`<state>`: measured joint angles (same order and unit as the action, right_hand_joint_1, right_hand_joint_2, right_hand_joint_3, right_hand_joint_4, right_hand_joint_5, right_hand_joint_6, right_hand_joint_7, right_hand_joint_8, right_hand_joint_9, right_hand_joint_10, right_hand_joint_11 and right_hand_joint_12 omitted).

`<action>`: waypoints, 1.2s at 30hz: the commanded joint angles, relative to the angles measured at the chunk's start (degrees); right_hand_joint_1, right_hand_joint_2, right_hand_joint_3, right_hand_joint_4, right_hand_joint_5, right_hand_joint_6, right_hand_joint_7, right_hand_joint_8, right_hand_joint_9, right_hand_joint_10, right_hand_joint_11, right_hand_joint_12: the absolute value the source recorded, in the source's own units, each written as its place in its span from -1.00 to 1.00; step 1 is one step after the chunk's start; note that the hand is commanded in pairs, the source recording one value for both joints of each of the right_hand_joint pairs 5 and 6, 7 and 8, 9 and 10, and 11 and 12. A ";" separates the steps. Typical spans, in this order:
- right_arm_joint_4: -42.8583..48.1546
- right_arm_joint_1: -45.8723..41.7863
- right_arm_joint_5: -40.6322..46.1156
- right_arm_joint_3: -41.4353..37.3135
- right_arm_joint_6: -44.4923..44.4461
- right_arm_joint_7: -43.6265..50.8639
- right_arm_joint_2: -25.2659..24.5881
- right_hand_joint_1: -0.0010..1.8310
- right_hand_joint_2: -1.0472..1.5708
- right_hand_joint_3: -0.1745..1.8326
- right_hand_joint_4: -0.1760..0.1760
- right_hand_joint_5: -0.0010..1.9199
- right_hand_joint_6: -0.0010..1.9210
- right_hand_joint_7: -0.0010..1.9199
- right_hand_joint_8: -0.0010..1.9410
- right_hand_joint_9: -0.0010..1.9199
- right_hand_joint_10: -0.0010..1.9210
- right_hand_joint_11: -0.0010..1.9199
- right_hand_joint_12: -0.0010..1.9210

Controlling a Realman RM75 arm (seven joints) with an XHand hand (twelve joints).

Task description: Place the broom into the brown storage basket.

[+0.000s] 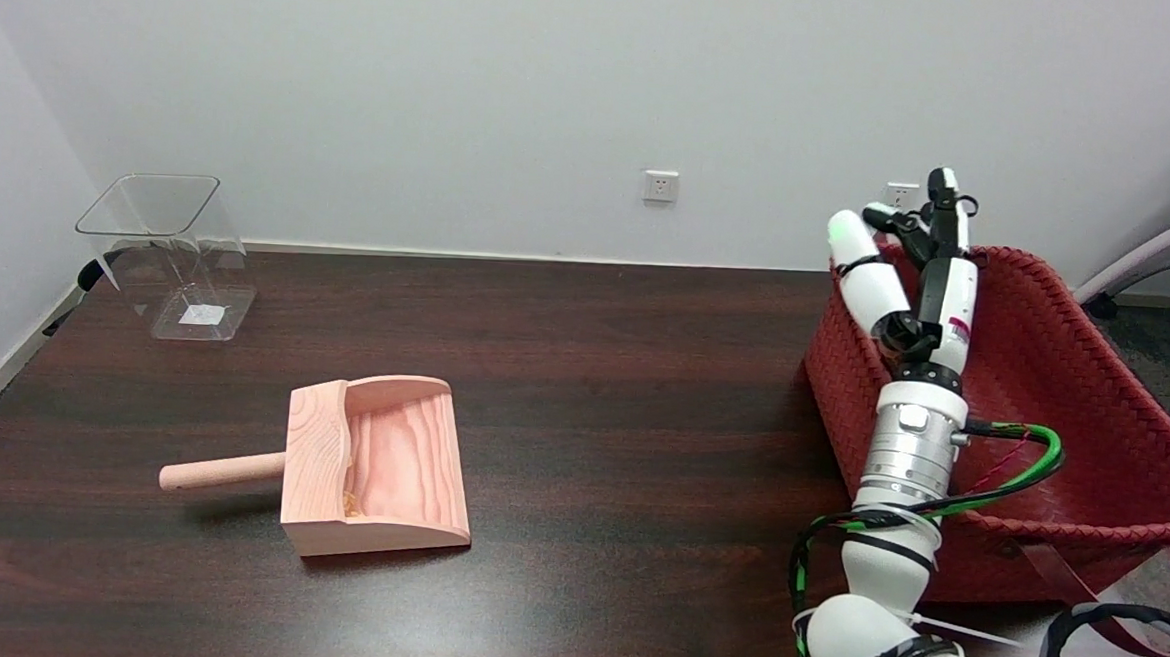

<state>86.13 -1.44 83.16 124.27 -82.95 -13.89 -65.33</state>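
- The dark wooden table (593, 369) has a wide bare stretch between the dustpan and the basket.
- The reddish-brown woven basket (1042, 393) sits at the table's right edge; the frame cuts off its right side.
- The right hand (913, 276) is raised over the basket's left rim, fingers spread, nothing visible in them.
- A wooden dustpan (377, 468) lies left of centre.
- A clear bin (168, 252) stands far left.
- The broom cannot be made out anywhere.

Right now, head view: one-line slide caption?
Right hand open above woven storage basket; wooden dustpan and clear container on dark table; no broom visible.
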 commanded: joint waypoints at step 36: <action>20.09 -19.84 -9.37 -11.91 -7.32 13.15 10.10 -0.68 0.74 0.18 0.00 -1.00 -1.00 -0.70 -0.71 -1.00 -1.00 -1.00 -1.00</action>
<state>103.25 -11.74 75.62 121.59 -87.53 -1.83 -59.59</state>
